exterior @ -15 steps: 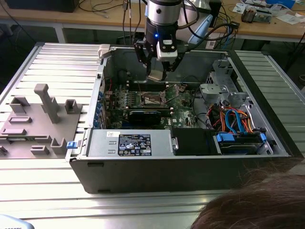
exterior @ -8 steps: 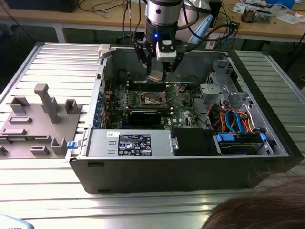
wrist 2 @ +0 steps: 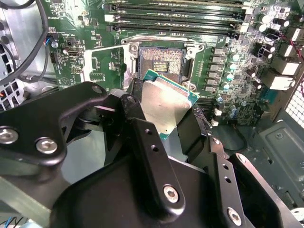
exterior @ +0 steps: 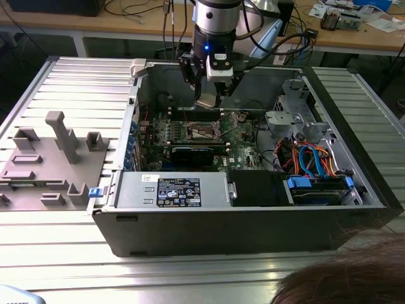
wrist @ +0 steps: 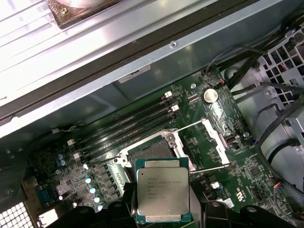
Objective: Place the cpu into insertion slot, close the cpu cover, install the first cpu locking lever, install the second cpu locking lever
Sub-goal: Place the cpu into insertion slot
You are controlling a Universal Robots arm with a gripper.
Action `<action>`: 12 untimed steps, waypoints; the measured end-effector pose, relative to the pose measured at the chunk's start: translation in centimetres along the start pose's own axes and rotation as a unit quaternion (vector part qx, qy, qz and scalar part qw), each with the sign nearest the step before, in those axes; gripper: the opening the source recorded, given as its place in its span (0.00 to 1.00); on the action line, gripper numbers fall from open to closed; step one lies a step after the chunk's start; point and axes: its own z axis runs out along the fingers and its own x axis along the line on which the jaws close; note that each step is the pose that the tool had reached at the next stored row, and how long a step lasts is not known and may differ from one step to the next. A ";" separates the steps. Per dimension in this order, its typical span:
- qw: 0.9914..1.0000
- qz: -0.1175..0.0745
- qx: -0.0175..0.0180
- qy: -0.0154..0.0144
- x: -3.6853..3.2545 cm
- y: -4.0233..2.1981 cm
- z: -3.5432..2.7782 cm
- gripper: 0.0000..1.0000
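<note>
**Grip.** The fingers [wrist 2: 142,137] stand about half open on the chip [wrist 2: 168,104], clamping two opposite edges. Its dull metal top faces up and both remaining edges are free.

**Position of the chip.** In the exterior view the chip [exterior: 205,101] hangs over the socket [exterior: 202,132], apart from it and near the height of the case [exterior: 190,221] rim. In the first wrist view the chip [wrist: 163,190] covers the near part of the socket [wrist: 151,151]. In the second wrist view it sits skewed against the socket's square outline.

**Step in hand.** Judged from this, the work is at the first step, chip into socket, and nothing is seated. The cover [wrist: 214,138] stands swung open just beside the socket, so the contact field is bare.

**Requirement.** Seating probably calls for the chip's edges to be squared with the socket's metal rim and its face held level, then a straight descent without side load.

**Edges and clearance.**
- The memory slots [wrist: 128,124] run along one side of the socket.
- The open cover flanks another side.
- A row of capacitors [wrist 2: 228,71] stands near a third.
- Room for the fingers is tight around the rim and open above the board [wrist 2: 76,57].
- The case sits on a ribbed metal surface [exterior: 69,82].
</note>
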 end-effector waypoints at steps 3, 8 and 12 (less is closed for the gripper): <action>1.000 0.005 0.000 0.000 0.00 0.00 0.02 0.54; 1.000 0.014 0.000 -0.001 0.00 0.00 0.05 0.54; 1.000 0.023 0.000 -0.001 0.00 0.00 0.06 0.54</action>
